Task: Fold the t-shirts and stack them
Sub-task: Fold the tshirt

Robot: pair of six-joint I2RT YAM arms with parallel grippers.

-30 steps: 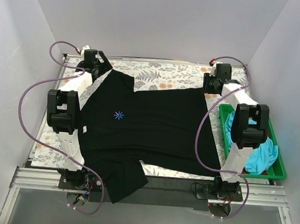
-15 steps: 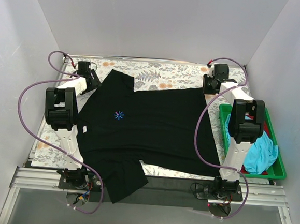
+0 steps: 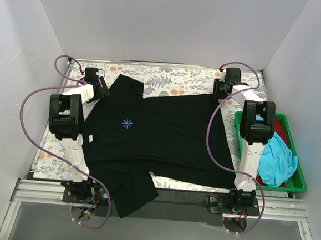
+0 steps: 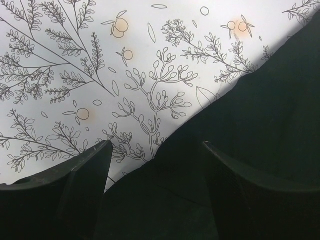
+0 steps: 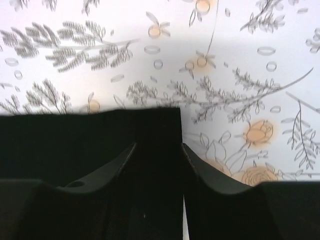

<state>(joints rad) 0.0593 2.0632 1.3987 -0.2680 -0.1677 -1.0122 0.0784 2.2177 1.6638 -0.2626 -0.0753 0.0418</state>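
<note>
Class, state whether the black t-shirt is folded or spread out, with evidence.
Spread out: the black t-shirt lies flat, starburst mark showing, sleeves out, one sleeve draped over the table's near edge.

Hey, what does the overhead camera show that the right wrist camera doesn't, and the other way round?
Only the top view: the whole black t-shirt, its blue starburst mark, the green tray holding the turquoise t-shirt and red t-shirt, and the left gripper. Only the right wrist view: the right gripper up close, jaws open over the shirt's square corner. Both: the black shirt lying on the floral table cover.
</note>
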